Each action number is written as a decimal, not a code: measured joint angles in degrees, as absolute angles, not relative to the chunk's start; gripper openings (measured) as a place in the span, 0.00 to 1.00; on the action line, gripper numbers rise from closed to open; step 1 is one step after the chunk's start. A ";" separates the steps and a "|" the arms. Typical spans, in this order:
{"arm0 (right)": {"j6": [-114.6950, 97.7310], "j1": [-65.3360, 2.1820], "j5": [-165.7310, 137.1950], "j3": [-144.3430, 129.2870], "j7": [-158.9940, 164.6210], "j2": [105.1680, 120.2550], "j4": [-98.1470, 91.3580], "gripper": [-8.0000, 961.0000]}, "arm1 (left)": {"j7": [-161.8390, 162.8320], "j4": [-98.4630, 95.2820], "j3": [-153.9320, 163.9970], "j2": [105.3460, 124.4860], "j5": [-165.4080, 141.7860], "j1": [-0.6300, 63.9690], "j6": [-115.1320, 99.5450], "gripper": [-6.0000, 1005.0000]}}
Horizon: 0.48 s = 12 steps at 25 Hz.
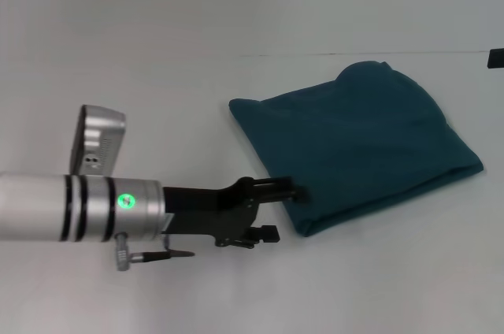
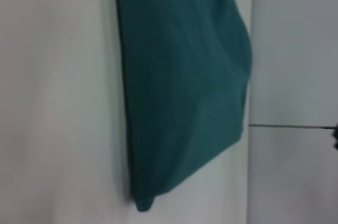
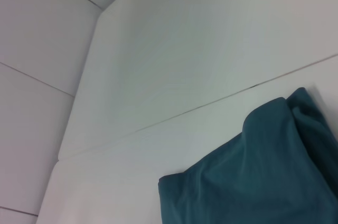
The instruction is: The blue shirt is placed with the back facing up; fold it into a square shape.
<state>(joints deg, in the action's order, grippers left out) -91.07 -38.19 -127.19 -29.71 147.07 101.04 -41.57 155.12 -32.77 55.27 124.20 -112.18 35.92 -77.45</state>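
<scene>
Shirt (image 1: 358,141) on table (image 1: 157,50) (left gripper (image 1: 287,212) beside)

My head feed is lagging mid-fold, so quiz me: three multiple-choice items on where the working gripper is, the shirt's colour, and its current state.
1. Where is the left gripper?
A. At the near-left edge of the blue shirt
B. Far behind the shirt
C. Resting on the middle of the shirt

2. What colour is the shirt?
A. Red
B. Dark teal-blue
C. White with a print

3. What state is the shirt in?
A. Spread flat with both sleeves out
B. Hanging in the air
C. Folded into a compact, roughly four-sided bundle on the white table

Answers: 1 A, the head view shows the left arm's black fingers reaching the shirt's near-left edge; 2 B, all three views show plain teal-blue cloth; 3 C, no sleeves stick out and it lies on the table.
</scene>
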 joint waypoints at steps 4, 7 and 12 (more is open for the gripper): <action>-90.84 -38.30 -127.16 -29.68 147.15 101.02 -41.24 0.83 | 154.45 -29.31 55.55 124.36 -112.08 38.44 -73.40 0.94; -90.40 -38.31 -127.09 -29.45 147.17 100.98 -40.79 0.83 | 154.41 -28.29 55.95 124.53 -111.57 39.18 -71.08 0.94; -90.33 -38.29 -126.93 -28.75 147.19 100.97 -40.67 0.83 | 154.00 -25.82 56.94 124.63 -110.48 40.63 -67.05 0.94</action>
<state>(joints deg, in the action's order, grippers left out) -90.33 -38.29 -126.93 -28.75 147.19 100.97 -40.67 154.00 -25.82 56.94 124.63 -110.47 40.63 -67.05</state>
